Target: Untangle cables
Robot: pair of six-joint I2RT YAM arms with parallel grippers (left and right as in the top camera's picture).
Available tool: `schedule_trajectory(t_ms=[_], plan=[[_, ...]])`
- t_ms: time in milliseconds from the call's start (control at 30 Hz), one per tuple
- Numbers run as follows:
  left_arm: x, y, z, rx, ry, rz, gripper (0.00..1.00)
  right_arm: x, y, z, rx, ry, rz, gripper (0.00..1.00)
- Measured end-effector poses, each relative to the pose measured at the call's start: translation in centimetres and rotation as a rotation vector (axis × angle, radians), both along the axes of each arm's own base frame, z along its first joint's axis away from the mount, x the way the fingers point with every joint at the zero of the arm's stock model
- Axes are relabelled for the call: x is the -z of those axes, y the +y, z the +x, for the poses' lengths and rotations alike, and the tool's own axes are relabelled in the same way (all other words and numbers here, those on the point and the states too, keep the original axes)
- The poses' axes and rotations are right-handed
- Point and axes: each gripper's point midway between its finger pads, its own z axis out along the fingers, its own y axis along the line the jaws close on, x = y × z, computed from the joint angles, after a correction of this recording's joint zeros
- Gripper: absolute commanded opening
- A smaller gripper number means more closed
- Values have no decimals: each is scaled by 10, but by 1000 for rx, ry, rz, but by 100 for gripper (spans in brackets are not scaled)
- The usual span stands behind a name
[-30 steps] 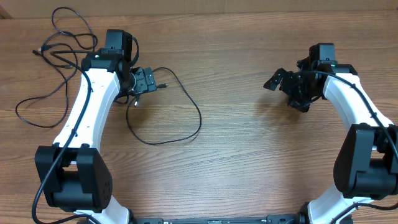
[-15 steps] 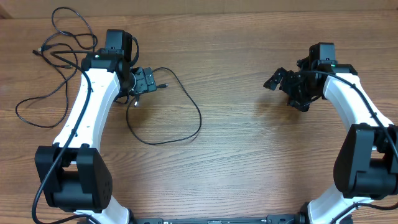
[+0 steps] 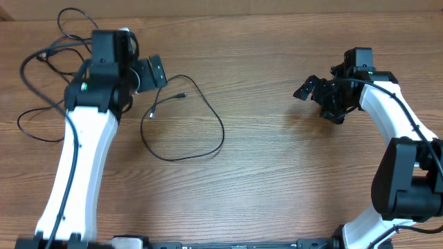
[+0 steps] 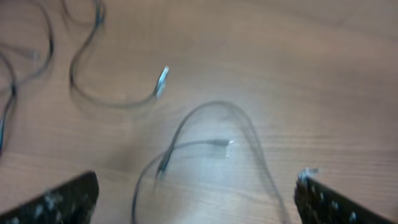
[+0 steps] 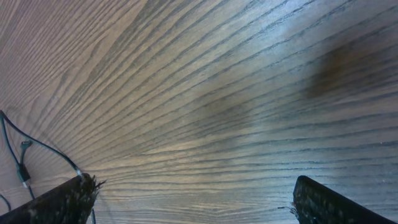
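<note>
One thin black cable (image 3: 220, 131) lies in an open loop on the wooden table, its two plug ends (image 3: 181, 95) near the left arm. Other thin black cables (image 3: 43, 111) lie loosely overlapped at the far left. My left gripper (image 3: 149, 72) is open and empty, raised above the loop's plug ends. The left wrist view is blurred; it shows the loop (image 4: 249, 134) and a silver-tipped plug (image 4: 161, 77) on the table below the open jaws (image 4: 196, 208). My right gripper (image 3: 313, 88) is open and empty over bare wood, with its jaws (image 5: 193, 205) wide apart.
The wooden table (image 3: 277, 180) fills the view, with a paler strip along its back edge (image 3: 277, 7). A thin cable (image 5: 18, 163) shows at the left edge of the right wrist view.
My left arm has lifted away from the loop's plug ends. The looped cable lies as before. The right arm has not moved.
</note>
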Motion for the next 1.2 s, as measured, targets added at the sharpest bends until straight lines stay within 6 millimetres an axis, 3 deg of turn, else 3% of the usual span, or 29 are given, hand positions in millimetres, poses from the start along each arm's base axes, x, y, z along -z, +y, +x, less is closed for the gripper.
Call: schedule_trajectory(t_ms=[100,233,367,600,833,1100,1200], plan=[[-1,-4,6,37,-138,3,99,0,0,0,0,0,0,100],[44,-10,1,75,-210,-6,100,0,0,0,2,0,0,100],[81,-11,-18,95,-249,-6,100,0,0,0,2,1,1,100],[77,-9,-57,97,-470,-10,100,0,0,0,3,2,1,100],[110,-4,-98,87,-477,-5,99,0,0,0,3,1,1,100],[117,1,-131,74,-554,-1,100,0,0,0,3,1,1,100],[132,3,-143,69,-510,4,99,0,0,0,3,1,1,100]])
